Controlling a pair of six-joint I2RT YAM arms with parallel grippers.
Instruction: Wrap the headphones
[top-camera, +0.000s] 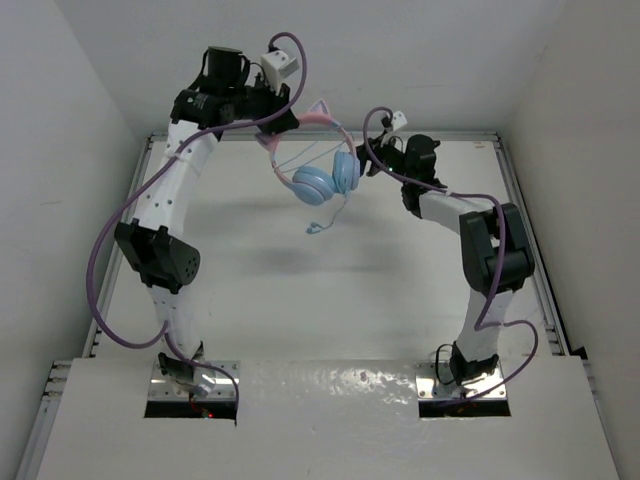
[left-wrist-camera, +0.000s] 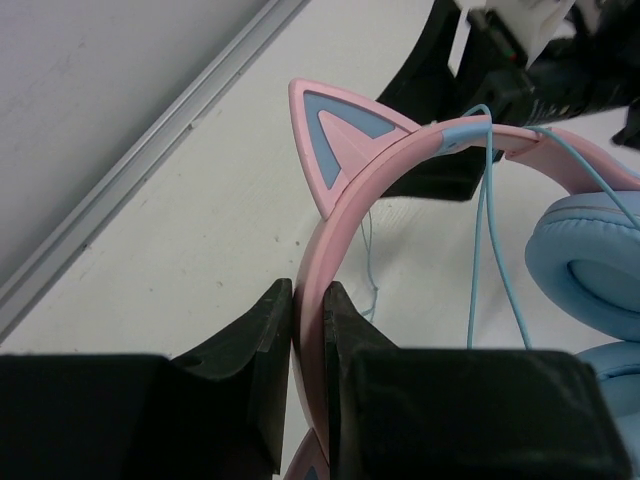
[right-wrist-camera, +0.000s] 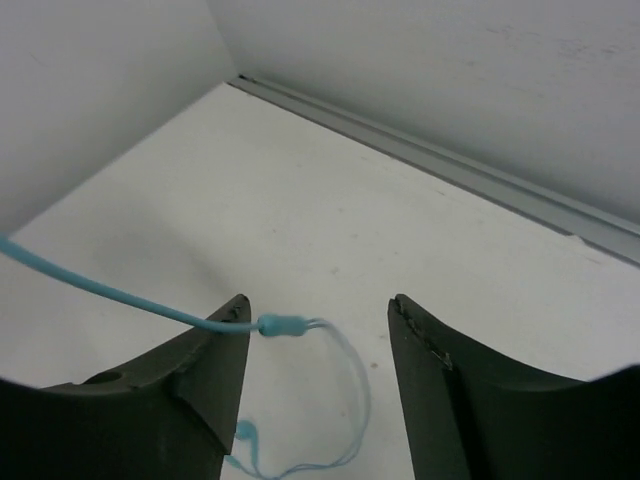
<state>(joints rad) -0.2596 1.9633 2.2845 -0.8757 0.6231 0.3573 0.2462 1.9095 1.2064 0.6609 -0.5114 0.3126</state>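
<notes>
Lab test cell: plain white walls (top-camera: 60, 150) closing in a metal-railed white table (top-camera: 300, 300)

One pair of headphones (top-camera: 325, 175), with two light blue ear cups (top-camera: 312, 185), two cat-ear points (left-wrist-camera: 335, 140) and one thin cord (right-wrist-camera: 272, 325). Two robot arms (top-camera: 170, 210), two grippers: left gripper (left-wrist-camera: 308, 295), right gripper (right-wrist-camera: 318, 310). Two purple cables (top-camera: 100, 260). One table (top-camera: 330, 290).

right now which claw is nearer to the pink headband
Left. The left claw is shut on the headband itself. The right claw is open and apart from it, with only the thin cord passing through it.
</notes>
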